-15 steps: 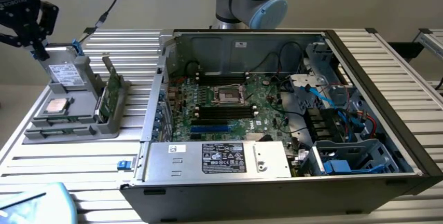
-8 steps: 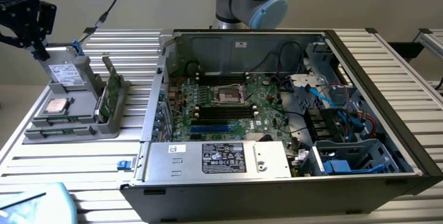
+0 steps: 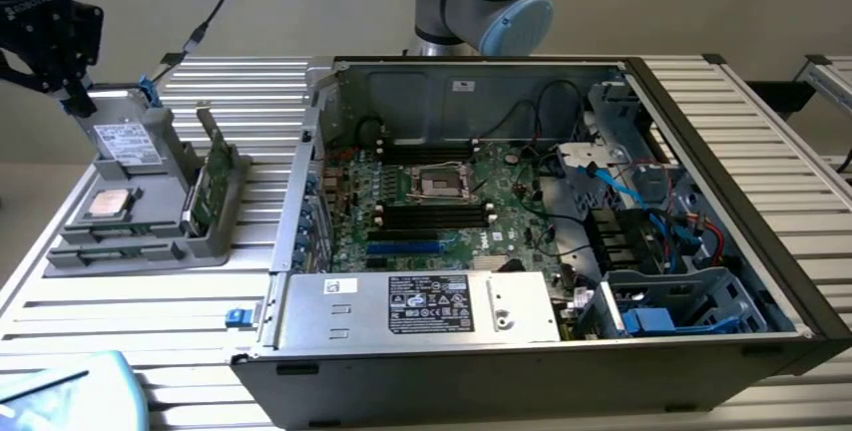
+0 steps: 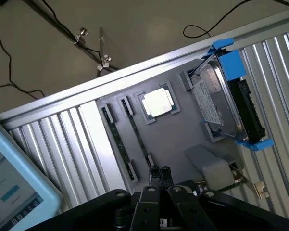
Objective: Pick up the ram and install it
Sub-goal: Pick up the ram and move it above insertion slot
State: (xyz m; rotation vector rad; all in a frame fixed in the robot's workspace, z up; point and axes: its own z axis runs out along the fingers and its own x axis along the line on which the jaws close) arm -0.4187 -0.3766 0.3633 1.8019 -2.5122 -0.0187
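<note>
Fingers pressed together on nothing, the gripper (image 4: 159, 174) hangs closest in the wrist view, over the grey tray (image 4: 182, 130) with its processor chip (image 4: 157, 102) and blue-bracketed drive (image 4: 221, 106). Taking the exterior view from its left, the ram (image 3: 213, 180) stands on its long edge in that tray's near side, long axis running left to right, untouched by the gripper. The motherboard (image 3: 440, 212) lies inside the case.
</note>
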